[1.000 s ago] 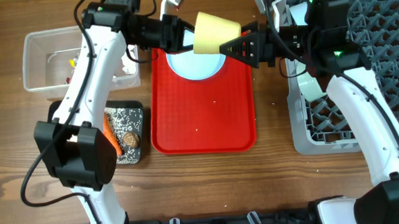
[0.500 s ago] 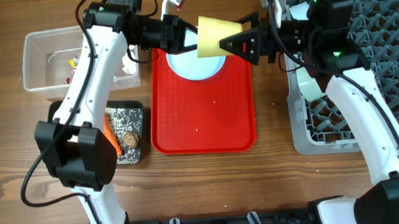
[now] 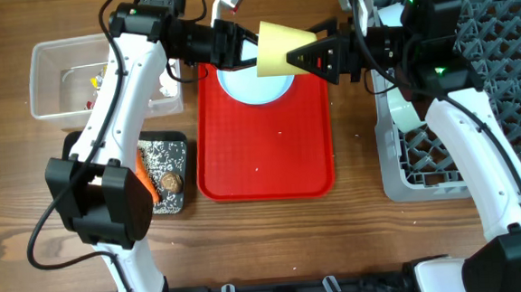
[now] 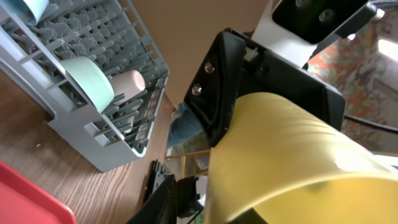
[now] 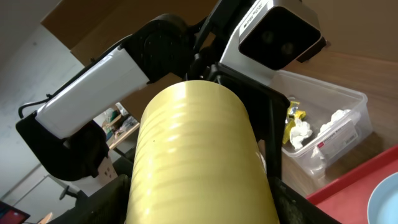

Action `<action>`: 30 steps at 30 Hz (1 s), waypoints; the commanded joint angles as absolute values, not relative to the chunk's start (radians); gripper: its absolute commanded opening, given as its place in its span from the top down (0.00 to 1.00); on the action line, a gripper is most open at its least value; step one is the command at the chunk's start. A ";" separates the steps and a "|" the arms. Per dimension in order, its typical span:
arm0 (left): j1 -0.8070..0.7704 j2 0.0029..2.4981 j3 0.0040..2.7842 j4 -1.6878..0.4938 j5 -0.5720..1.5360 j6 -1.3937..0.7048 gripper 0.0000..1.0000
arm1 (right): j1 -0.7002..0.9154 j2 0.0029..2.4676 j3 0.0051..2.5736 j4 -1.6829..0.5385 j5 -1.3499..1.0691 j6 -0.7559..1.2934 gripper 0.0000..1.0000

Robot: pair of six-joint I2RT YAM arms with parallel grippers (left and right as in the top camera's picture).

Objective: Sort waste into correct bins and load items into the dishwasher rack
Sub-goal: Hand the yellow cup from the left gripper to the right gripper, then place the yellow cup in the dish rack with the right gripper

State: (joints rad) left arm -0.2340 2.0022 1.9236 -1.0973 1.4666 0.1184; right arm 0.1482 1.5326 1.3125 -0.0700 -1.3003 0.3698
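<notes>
The yellow cup [image 3: 282, 47] hangs on its side above the far end of the red tray, between my two grippers. My right gripper [image 3: 314, 59] is shut on the cup's base end; in the right wrist view the cup [image 5: 196, 162] fills the space between both fingers. My left gripper [image 3: 241, 46] is at the cup's open rim. In the left wrist view one dark finger [image 4: 171, 202] stands apart from the cup wall [image 4: 280, 155], so it looks open. The light-blue plate [image 3: 255, 81] lies on the tray under the cup.
The red tray [image 3: 266, 155] is in the middle. The clear tub [image 3: 102, 79] at far left holds wrappers and tissue [image 5: 303, 132]. The black tray [image 3: 166, 152] holds rice, the carrot [image 3: 144, 176] and the brown lump [image 3: 169, 180]. The grey rack [image 3: 474, 88] at right holds a bowl [image 4: 90, 84] and the pink cup [image 4: 127, 81].
The right gripper and the yellow cup have hardly moved since one second ago. The left gripper is opening, but neither arm has travelled in the last half second.
</notes>
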 commanded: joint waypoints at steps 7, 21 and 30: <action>-0.238 1.990 1.934 -1.096 1.465 0.128 0.67 | 0.111 1.535 1.317 -0.123 -1.329 0.331 0.53; -0.239 1.990 1.934 -1.139 1.167 0.127 0.58 | -0.120 1.531 1.317 -0.327 -1.367 0.261 0.53; -0.239 1.990 1.934 -1.148 0.480 0.128 0.47 | -0.174 1.465 1.404 -0.910 -0.633 0.079 0.52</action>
State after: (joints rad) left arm -0.2352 2.0022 1.9236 -1.1492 0.7067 0.1192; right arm -0.1692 1.5181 1.3323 -0.8246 -0.9466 0.1459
